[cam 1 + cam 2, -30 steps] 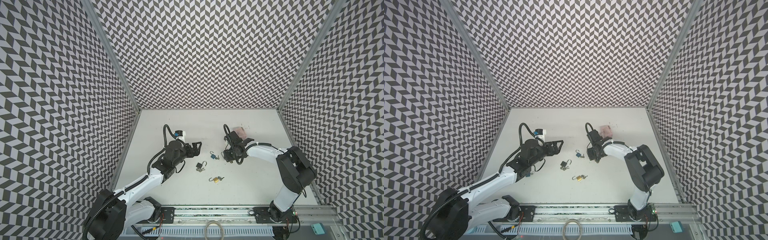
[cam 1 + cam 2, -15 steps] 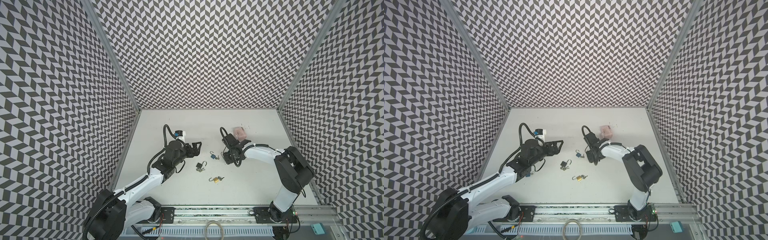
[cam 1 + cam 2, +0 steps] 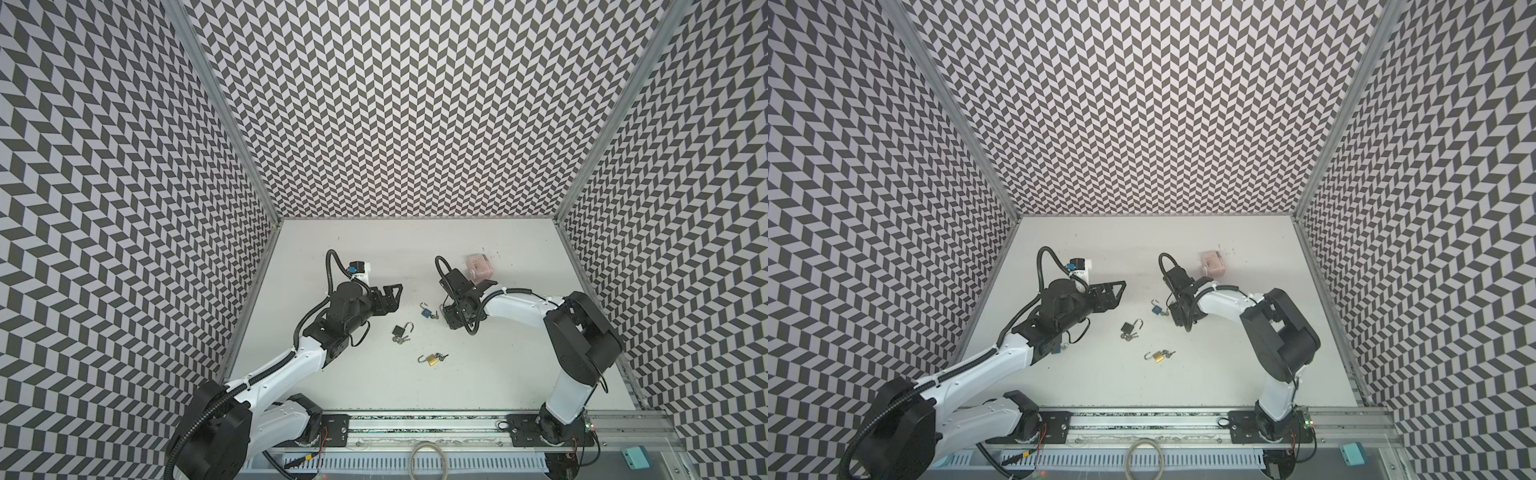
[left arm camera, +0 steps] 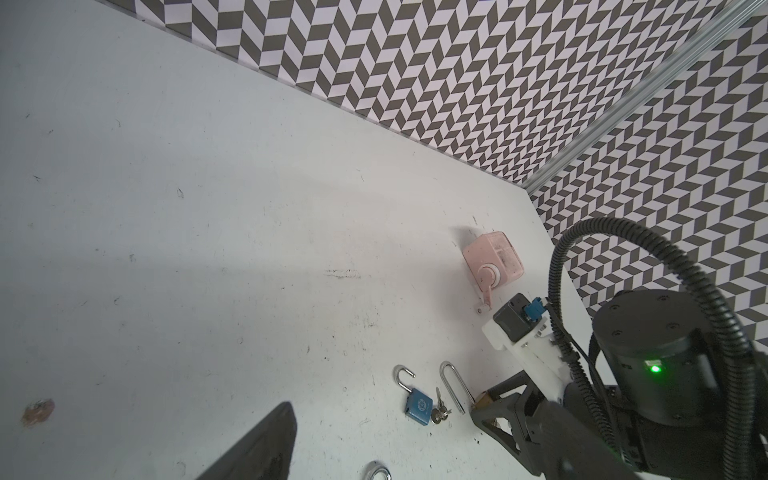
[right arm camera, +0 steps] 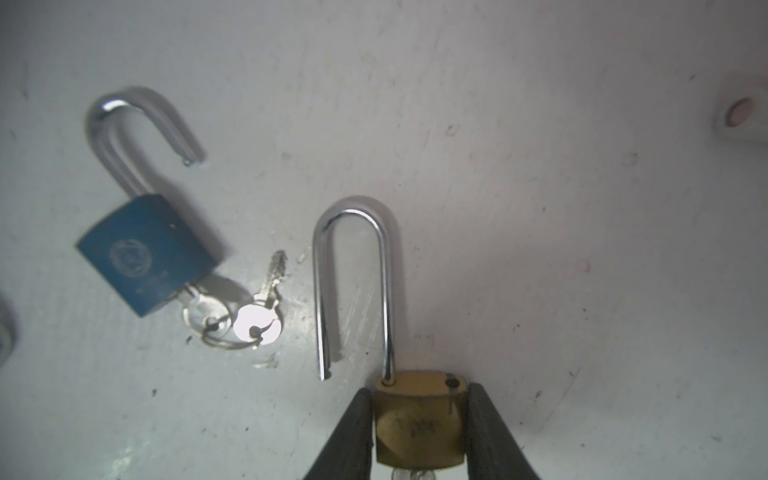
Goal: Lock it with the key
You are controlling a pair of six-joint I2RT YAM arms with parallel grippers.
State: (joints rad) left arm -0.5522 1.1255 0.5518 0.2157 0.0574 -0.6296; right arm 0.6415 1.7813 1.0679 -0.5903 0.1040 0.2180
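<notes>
- Near the middle of the white table (image 3: pixel 415 249), in front of the pink plastic box (image 4: pixel 492 259), lies the brass padlock with the long steel shackle (image 5: pixel 419 424). Its shackle is swung open, the free end clear of its hole. The right gripper (image 5: pixel 419 388) is clamped on the two narrow sides of the brass body.
- Its key (image 5: pixel 409 476) shows only as a sliver of metal at the foot of the body, between the fingers.
- Likely trouble: the smooth brass sides may let the body pivot or slip in the pinch. The free shackle end must be lined up with its hole before it can be pressed home. The fingers crowd the key, so there is little room to turn it.
- The long shackle lies just beside the blue padlock (image 5: pixel 145 255) and its two silver keys (image 5: pixel 257 324), so a careless lift or swing could drag them.
- The left gripper (image 3: pixel 390 297) hangs spread wide and empty, well apart from the locks.
- Count: five padlocks, four of them seen with open shackles. These are the long brass one, the blue one, a second blue one partly hidden under the left arm, a black padlock (image 3: pixel 399 330) and a small brass padlock (image 3: pixel 433 359). There is one pink box. The keys by the last two locks are too small to count.
</notes>
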